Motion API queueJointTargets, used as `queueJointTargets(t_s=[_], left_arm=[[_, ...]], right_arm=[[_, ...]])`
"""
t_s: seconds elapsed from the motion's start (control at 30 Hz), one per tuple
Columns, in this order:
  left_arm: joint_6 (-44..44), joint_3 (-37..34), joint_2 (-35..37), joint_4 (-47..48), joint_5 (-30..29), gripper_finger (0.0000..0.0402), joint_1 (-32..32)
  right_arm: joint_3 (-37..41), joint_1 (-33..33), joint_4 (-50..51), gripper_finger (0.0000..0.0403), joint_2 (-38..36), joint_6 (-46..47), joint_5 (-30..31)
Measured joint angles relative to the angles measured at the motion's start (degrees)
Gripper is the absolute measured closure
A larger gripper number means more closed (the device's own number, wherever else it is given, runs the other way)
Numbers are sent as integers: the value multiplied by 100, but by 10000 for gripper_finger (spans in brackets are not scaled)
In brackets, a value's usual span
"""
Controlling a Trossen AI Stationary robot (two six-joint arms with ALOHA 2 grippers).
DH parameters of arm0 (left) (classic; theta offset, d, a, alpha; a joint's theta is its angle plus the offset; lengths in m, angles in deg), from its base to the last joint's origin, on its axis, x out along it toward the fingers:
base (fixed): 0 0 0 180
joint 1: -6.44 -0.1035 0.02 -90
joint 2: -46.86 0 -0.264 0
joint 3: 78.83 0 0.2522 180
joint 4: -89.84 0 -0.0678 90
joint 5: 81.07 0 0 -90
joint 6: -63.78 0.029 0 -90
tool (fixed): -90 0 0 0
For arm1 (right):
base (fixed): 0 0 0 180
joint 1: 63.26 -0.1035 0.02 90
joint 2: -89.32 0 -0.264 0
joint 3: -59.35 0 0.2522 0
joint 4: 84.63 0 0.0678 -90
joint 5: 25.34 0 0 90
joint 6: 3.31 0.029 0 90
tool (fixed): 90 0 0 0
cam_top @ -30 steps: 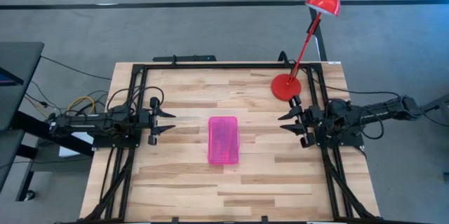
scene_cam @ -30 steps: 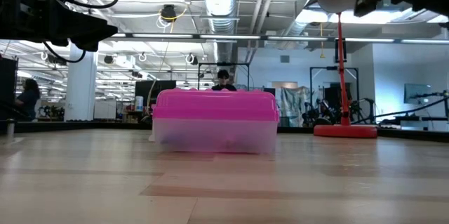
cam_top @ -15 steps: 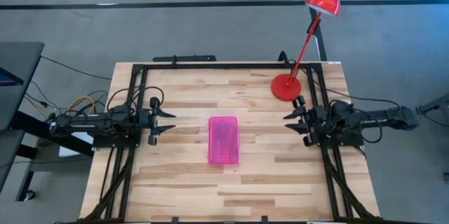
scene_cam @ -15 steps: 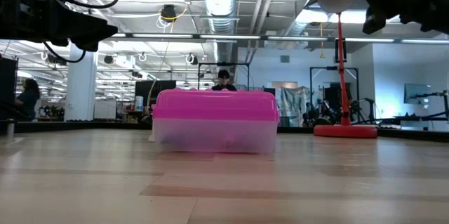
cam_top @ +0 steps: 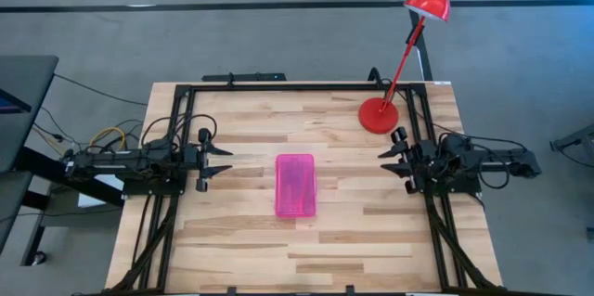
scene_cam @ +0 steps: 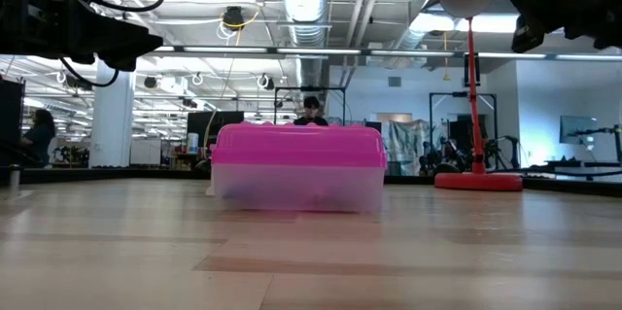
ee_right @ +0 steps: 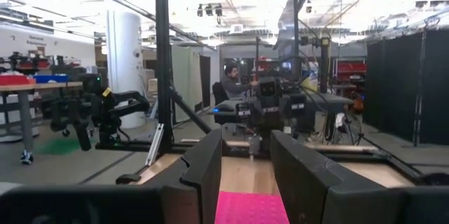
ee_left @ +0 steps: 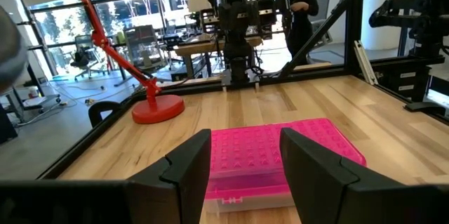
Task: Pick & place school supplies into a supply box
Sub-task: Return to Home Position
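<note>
The supply box (cam_top: 295, 185), its pink lid shut over a clear base, rests flat on the wooden table's middle; it also shows in the low view (scene_cam: 297, 167) and the left wrist view (ee_left: 273, 155). The school supplies are out of view. My left gripper (cam_top: 223, 161) stands open at the table's left side, raised and pointing level toward the box. My right gripper (cam_top: 387, 160) stands open at the right side, raised and pointing toward the box, nothing between its fingers (ee_right: 245, 175).
A red desk lamp stands on its round base (cam_top: 378, 114) at the table's far right, its arm leaning out past the far edge. A black frame (cam_top: 278, 86) runs around the table. People show in the room beyond.
My right arm has drawn back toward the table's right edge and sunk a little, folding up; its gripper stays open. The left arm and the box have kept still.
</note>
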Motion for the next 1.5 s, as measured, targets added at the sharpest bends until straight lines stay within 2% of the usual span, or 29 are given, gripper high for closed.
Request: queueJointTargets(t_s=[0.4,0.63,0.73,1.13,1.5], left_arm=[[0,0,-2,0,0,235,0],[0,-2,0,-1,0,235,0],[0,-2,1,-2,0,235,2],[0,0,1,-2,0,235,2],[0,-2,0,-1,0,235,2]], right_arm=[[2,0,347,285,-146,77,-137],[4,117,822,285,-146,87,614],[4,191,1004,285,-146,162,744],[4,675,1453,285,-32,233,794],[4,685,1459,285,107,233,790]])
